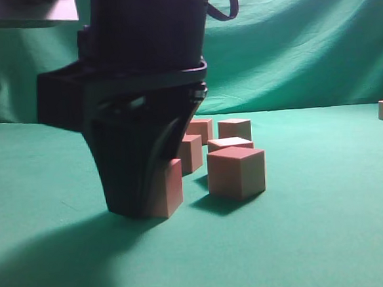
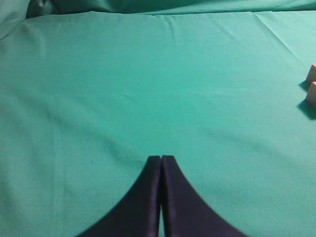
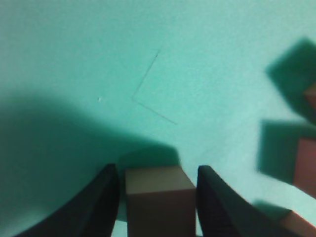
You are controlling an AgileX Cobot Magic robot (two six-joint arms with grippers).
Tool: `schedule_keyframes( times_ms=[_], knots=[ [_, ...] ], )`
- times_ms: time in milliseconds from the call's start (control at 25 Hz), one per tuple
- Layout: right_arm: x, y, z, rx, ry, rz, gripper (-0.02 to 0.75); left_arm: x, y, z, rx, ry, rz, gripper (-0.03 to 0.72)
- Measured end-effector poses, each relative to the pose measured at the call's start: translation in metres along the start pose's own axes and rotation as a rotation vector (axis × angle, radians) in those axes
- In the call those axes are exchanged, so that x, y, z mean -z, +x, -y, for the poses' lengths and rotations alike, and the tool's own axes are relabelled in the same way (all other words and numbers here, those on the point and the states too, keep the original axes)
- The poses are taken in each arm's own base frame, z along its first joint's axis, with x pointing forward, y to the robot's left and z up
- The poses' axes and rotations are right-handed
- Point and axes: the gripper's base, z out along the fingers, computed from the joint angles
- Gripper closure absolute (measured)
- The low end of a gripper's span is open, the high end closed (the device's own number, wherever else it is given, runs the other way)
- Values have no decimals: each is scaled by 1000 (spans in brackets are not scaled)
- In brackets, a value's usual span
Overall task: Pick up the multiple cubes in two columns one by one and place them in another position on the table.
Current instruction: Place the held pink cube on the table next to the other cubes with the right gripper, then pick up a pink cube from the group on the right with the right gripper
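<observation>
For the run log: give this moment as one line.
right pincer: down at table, fingers either side of a cube, gaps showing | left pincer: shut, empty | other cubes: grouped beside

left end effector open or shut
Shut: in the left wrist view the left end effector has both fingers pressed together above bare table, holding nothing.

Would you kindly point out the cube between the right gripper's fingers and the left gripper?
cube between the fingers (image 3: pixel 155 182): right wrist view, its top face.
left gripper (image 2: pixel 161 159): left wrist view, where the fingertips meet.
</observation>
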Motion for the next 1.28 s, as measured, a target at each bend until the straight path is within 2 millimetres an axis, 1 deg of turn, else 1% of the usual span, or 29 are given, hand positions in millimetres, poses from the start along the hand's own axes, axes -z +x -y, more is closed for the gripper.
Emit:
schedule_keyframes(
  times_ms=[80, 120, 160, 400, 440, 480, 520, 560, 600, 720, 760, 840, 880, 920, 960, 1040, 1120, 1240, 1280],
  knots=[
    [0, 0, 0, 0, 0, 0, 425, 0, 0, 0, 0, 0, 0, 688],
    [0, 0, 0, 0, 0, 0, 369, 0, 0, 0, 0, 0, 0, 688],
    [0, 0, 0, 0, 0, 0, 367, 0, 0, 0, 0, 0, 0, 688],
    [1, 0, 0, 0, 0, 1, 106, 0, 0, 0, 0, 0, 0, 688],
    [3, 0, 0, -1, 1, 2, 83, 0, 0, 0, 0, 0, 0, 688],
    [6, 1, 1, -1, 2, 0, 97, 0, 0, 0, 0, 0, 0, 688],
    [12, 0, 2, -3, 4, 0, 97, 0, 0, 0, 0, 0, 0, 688],
    [20, -2, 3, -6, 8, 0, 56, 0, 0, 0, 0, 0, 0, 688],
    [28, -4, 5, -9, 12, 4, 71, 0, 0, 0, 0, 0, 0, 688],
    [63, -13, 12, -56, 29, 21, 71, 0, 0, 0, 0, 0, 0, 688],
    [74, -14, 14, -74, 34, 30, 127, 0, 0, 0, 0, 0, 0, 688],
    [98, -15, 19, -108, 47, 51, 127, 0, 0, 0, 0, 0, 0, 688],
    [106, -14, 23, -124, 61, 58, 127, 0, 0, 0, 0, 0, 0, 688],
    [116, -10, 28, -147, 81, 66, 169, 0, 0, 0, 0, 0, 0, 688],
    [125, -5, 35, -176, 109, 73, 189, 0, 0, 0, 0, 0, 0, 688],
    [139, 9, 58, -265, 172, 73, 183, 0, 0, 0, 0, 0, 0, 688],
    [153, 28, 83, -372, 235, 76, 183, 0, 0, 0, 0, 0, 0, 688],
    [166, 64, 128, -588, 315, 70, 183, 0, 0, 0, 0, 0, 0, 688],
    [169, 76, 139, -658, 334, 66, 183, 0, 0, 0, 0, 0, 0, 688]
  ],
)
